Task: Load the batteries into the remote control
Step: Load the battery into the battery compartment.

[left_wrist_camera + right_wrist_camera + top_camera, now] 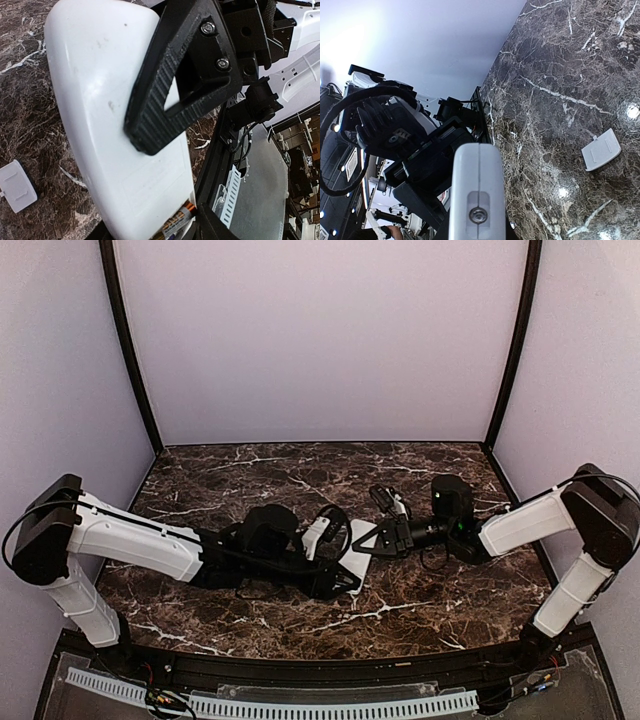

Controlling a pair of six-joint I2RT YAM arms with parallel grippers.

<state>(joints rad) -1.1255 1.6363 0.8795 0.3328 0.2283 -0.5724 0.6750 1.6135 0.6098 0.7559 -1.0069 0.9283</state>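
Though unseen from above, a battery (176, 221) sits in the remote control (105, 115) the left hand (172, 182) grips

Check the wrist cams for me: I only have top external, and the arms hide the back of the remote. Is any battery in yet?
Observer: Left wrist shows one battery sitting in the open end of the remote control. I can't tell whether a second one is in.
Operator: Where's the cover? I can't pick it out from above.
Observer: Right wrist shows the cover lying flat on the table, off the remote control and apart from it.
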